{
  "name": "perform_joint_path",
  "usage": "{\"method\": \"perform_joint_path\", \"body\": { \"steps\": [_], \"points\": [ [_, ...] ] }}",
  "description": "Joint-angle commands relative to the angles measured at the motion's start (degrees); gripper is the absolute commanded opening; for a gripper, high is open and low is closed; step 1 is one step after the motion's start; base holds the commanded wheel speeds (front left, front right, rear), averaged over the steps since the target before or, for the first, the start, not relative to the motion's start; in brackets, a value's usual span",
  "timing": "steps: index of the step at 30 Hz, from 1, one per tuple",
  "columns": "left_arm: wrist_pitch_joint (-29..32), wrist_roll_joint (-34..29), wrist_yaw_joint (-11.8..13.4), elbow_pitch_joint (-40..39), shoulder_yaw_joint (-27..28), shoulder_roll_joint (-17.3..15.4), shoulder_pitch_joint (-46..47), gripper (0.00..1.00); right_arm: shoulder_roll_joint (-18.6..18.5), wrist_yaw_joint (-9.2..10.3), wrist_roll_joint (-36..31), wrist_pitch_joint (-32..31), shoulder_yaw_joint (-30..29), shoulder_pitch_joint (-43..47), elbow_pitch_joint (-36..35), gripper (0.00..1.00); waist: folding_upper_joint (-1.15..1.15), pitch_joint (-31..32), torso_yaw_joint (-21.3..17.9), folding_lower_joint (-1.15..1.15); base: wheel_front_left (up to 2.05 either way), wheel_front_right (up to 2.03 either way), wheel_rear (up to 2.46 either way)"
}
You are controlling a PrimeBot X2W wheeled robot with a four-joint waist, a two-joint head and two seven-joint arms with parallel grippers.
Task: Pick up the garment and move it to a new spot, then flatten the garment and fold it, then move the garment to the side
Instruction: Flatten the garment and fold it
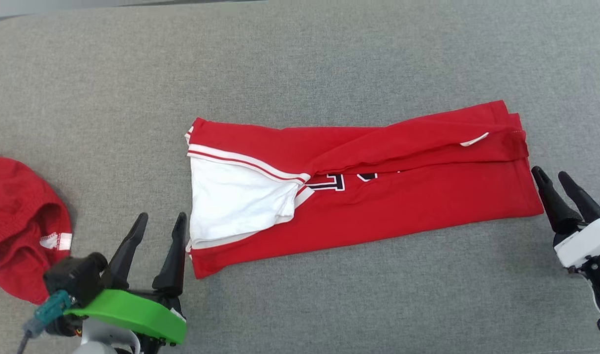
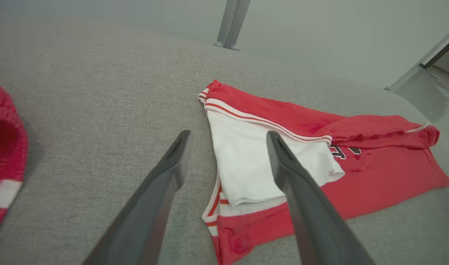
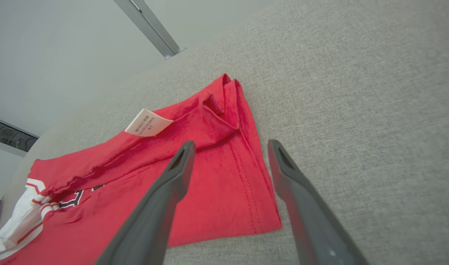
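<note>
At the folded red jersey's ends, your left claw and right claw sit open, empty, likely poised for a crosswise fold.

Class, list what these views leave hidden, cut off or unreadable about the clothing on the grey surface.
Black lettering on the folded garment: head view, covered by a folded-over layer.
Label print: right wrist view, too small.
Second red garment: head view, cut by left edge.
</note>
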State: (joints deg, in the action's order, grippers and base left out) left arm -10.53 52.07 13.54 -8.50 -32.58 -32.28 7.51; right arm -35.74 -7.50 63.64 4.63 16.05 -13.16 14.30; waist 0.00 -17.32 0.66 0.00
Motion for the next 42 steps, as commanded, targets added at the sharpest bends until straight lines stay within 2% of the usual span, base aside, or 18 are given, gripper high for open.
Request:
{"method": "perform_joint_path", "body": {
  "steps": [1, 5, 9, 15, 20, 24, 31, 37, 42],
  "points": [
    [-1.67, -2.02, 1.41, 1.23, 0.04, 1.02, -1.37, 1.0, 0.63, 0.02, -0.85, 1.78, 0.27, 0.96, 0.51, 1.0, 0.0, 1.54, -0.3, 0.0, 0.0, 0.0, 0.0],
    [-4.32, -7.41, 4.34, 3.86, 0.71, 4.9, -3.07, 1.0, 2.61, 0.03, -3.08, 6.28, 0.84, 2.1, 2.4, 1.0, 0.0, 3.31, 0.5, 0.0, 0.0, 0.0, 0.0],
    [-4.65, -16.21, 5.04, 4.16, 3.95, 10.39, -5.15, 1.0, 4.63, 0.02, -5.14, 8.84, 1.14, 3.15, 4.63, 1.0, 0.0, 5.51, 1.78, 0.0, 0.0, 0.0, 0.0],
    [-4.65, -28.61, 1.48, 4.5, 9.47, 18.03, -10.42, 1.0, 7.1, 0.03, -6.23, 10.12, 1.11, 4.38, 7.01, 1.0, 0.0, 8.46, 3.64, 0.0, 0.0, 0.0, 0.0],
    [-4.67, -34.36, -1.85, 5.33, 12.56, 23.2, -13.65, 1.0, 8.44, 0.02, -8.23, 10.55, -0.48, 4.4, 9.93, 1.0, 0.0, 10.1, 5.59, 0.0, 0.0, 0.0, 0.0],
    [-4.67, -37.28, -4.5, 6.41, 14.35, 25.62, -14.79, 1.0, 9.8, 0.03, -9.54, 10.56, -2.98, 3.27, 14.23, 1.0, 0.0, 10.93, 7.05, 0.0, 0.0, 0.0, 0.0],
    [-4.67, -40.66, -7.5, 7.03, 16.26, 27.92, -15.47, 1.0, 11.33, 0.02, -12.38, 8.06, -6.16, -2.92, 23.5, 1.0, 0.0, 10.61, 8.49, 0.0, 0.0, 0.0, 0.0],
    [-4.67, -42.4, -9.01, 7.11, 16.63, 28.91, -13.83, 1.0, 10.87, 0.02, -15.05, 2.71, -7.95, -9.99, 30.94, 1.0, 0.0, 8.2, 9.58, 0.0, 0.0, 0.0, 0.0],
    [-4.67, -43.07, -9.54, 7.47, 16.12, 29.27, -12.78, 1.0, 10.61, 0.03, -15.99, -4.71, -8.71, -14.16, 36.94, 1.0, 0.0, 6.71, 10.77, 0.0, 0.0, 0.0, 0.0]
  ]
}}
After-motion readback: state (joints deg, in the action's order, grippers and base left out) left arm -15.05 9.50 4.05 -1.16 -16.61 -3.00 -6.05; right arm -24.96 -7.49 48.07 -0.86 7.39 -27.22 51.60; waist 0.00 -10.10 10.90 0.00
